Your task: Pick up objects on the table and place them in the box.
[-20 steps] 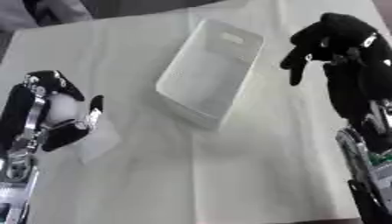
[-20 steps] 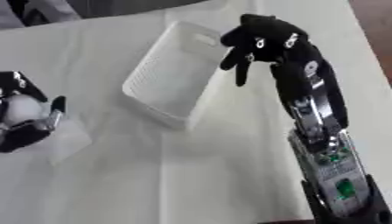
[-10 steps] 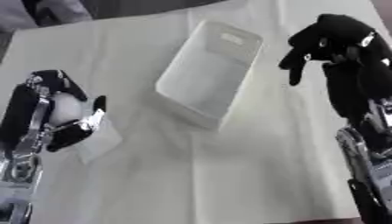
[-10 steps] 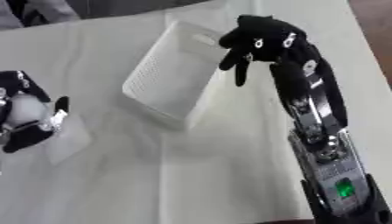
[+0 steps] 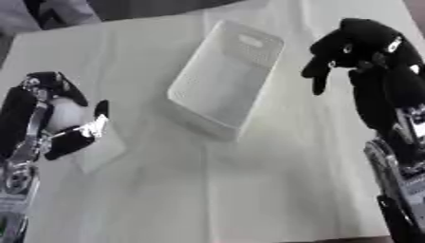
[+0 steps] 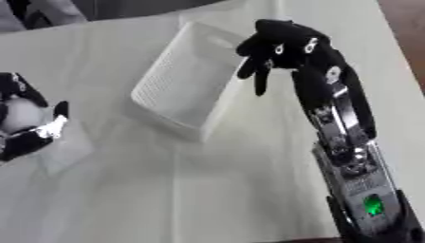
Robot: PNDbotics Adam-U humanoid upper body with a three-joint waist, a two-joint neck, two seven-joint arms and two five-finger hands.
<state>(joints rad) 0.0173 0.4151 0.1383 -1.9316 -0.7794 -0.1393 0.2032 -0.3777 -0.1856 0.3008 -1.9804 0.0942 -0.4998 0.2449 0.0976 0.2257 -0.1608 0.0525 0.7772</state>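
A white mesh box (image 5: 224, 78) lies on the white cloth, a little behind the middle. My left hand (image 5: 50, 121) is at the left, raised over the cloth, its fingers and thumb curled round a white round object (image 5: 65, 114). My right hand (image 5: 357, 52) hangs to the right of the box, above the cloth, fingers drooping and relaxed, holding nothing. In the right eye view the right hand (image 6: 282, 50) overlaps the box's right rim.
A white cloth (image 5: 207, 190) covers the table. A faint pale patch (image 5: 99, 152) shows on the cloth just below my left hand. A person's dark and grey clothing (image 5: 50, 12) shows at the far left edge.
My left hand with the white object has risen a little. The right hand has hardly moved.
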